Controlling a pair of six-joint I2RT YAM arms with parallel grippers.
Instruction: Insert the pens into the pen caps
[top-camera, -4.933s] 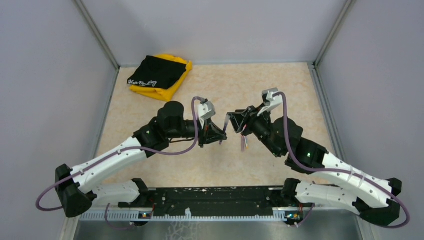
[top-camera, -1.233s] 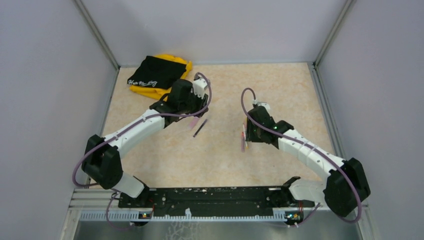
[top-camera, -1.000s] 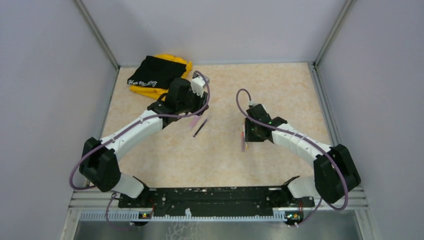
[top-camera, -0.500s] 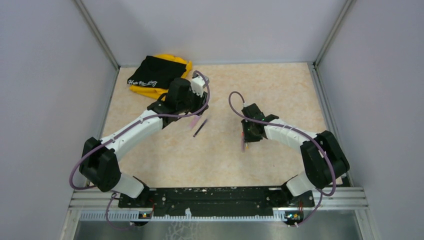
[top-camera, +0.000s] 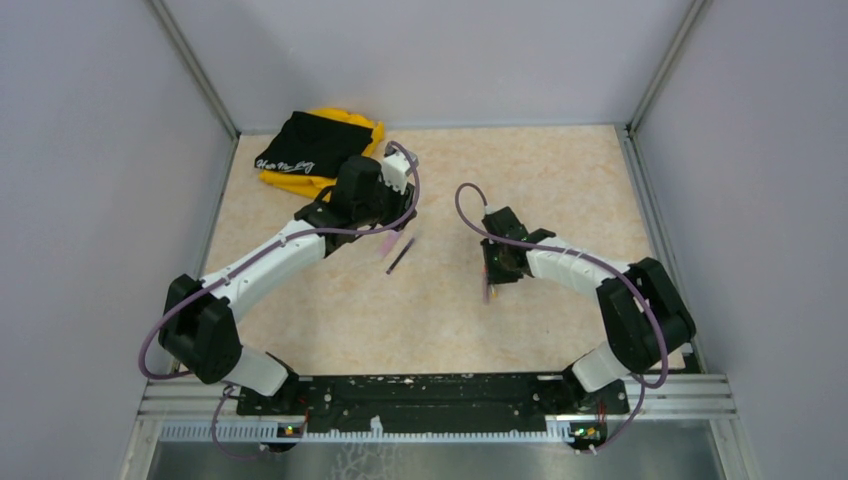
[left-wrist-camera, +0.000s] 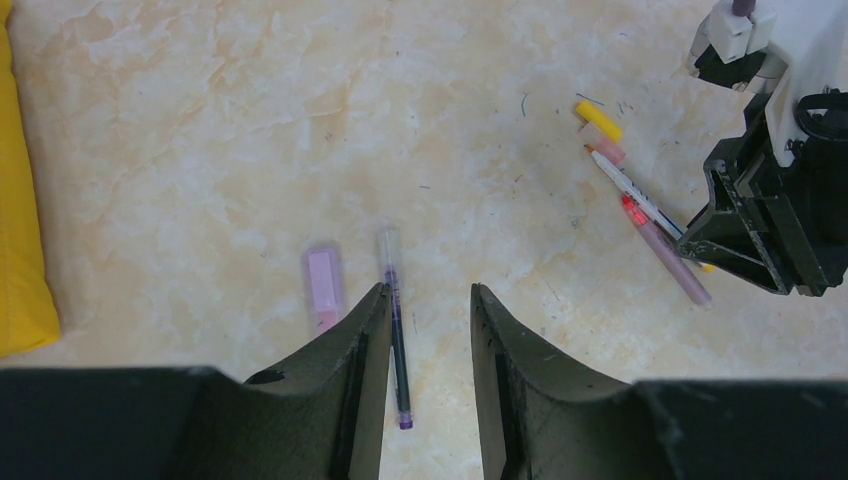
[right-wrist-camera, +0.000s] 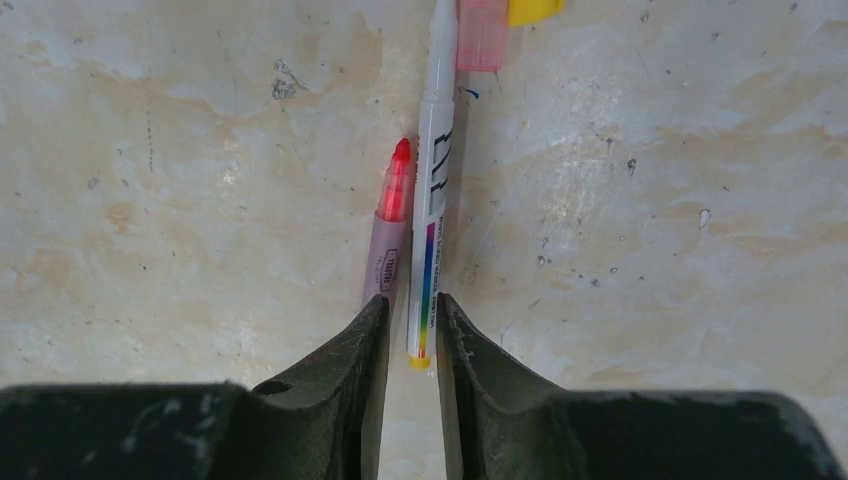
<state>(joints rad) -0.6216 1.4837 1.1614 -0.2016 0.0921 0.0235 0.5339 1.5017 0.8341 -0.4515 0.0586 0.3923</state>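
Observation:
In the left wrist view the black pen (left-wrist-camera: 396, 335) lies on the table, its near half between my fingers, against the left finger. The lilac cap (left-wrist-camera: 323, 284) lies just left of it. My left gripper (left-wrist-camera: 428, 292) is open and holds nothing. In the right wrist view the white pen (right-wrist-camera: 432, 200) and the pinkish-red pen (right-wrist-camera: 389, 228) lie side by side. The pink cap (right-wrist-camera: 482, 35) and orange-yellow cap (right-wrist-camera: 533, 10) lie at their far ends. My right gripper (right-wrist-camera: 412, 300) is low over the table, narrowly open, and its fingers straddle the white pen's tail.
A black cloth (top-camera: 313, 143) lies on a yellow cloth (top-camera: 347, 176) at the back left corner. Grey walls close in the table on three sides. A black rail (top-camera: 430, 398) runs along the near edge. My two grippers (top-camera: 385, 232) (top-camera: 497, 268) are a few hands' widths apart.
My right arm has folded its elbow inward and brought its gripper down over the white and pinkish-red pens. My left arm has stayed still over the black pen for the last second.

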